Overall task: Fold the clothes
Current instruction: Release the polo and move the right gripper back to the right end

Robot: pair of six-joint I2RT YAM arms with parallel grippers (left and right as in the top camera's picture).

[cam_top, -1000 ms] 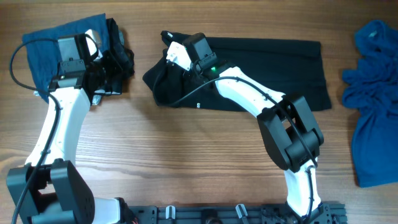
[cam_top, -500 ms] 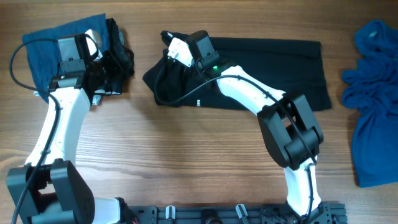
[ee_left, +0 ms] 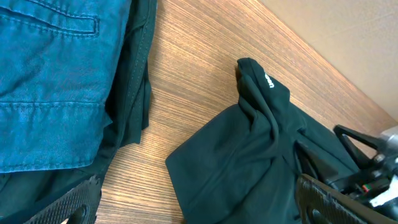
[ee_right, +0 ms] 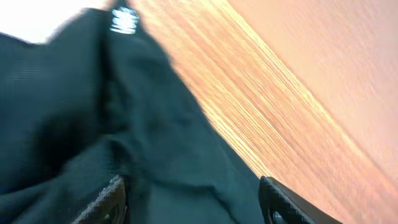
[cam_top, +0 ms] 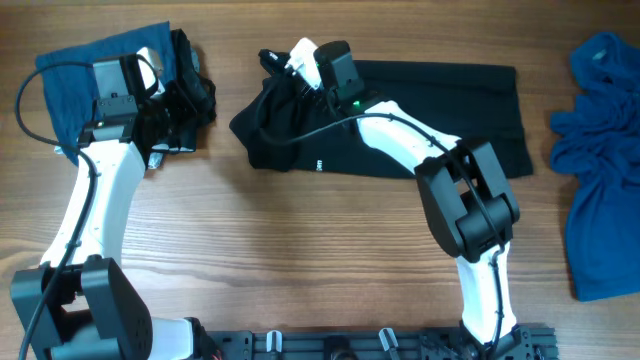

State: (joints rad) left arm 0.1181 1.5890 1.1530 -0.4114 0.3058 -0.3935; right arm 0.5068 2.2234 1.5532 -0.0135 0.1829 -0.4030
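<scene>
Your right gripper [ee_right: 194, 198] hangs spread over the shirt's [cam_top: 430, 100] bunched end, holding nothing, probably to let the fold settle. Your left gripper [ee_left: 199, 206] hovers spread beside the blue pile [cam_top: 75, 85].

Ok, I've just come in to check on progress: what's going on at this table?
It's a folding job. The right gripper hangs with its jaws apart over the bunched left end of the black shirt, which lies partly folded into a long band across the table. The left gripper, open and empty, hovers by a folded blue garment at the far left. A heap of blue clothes lies unfolded at the right edge.
</scene>
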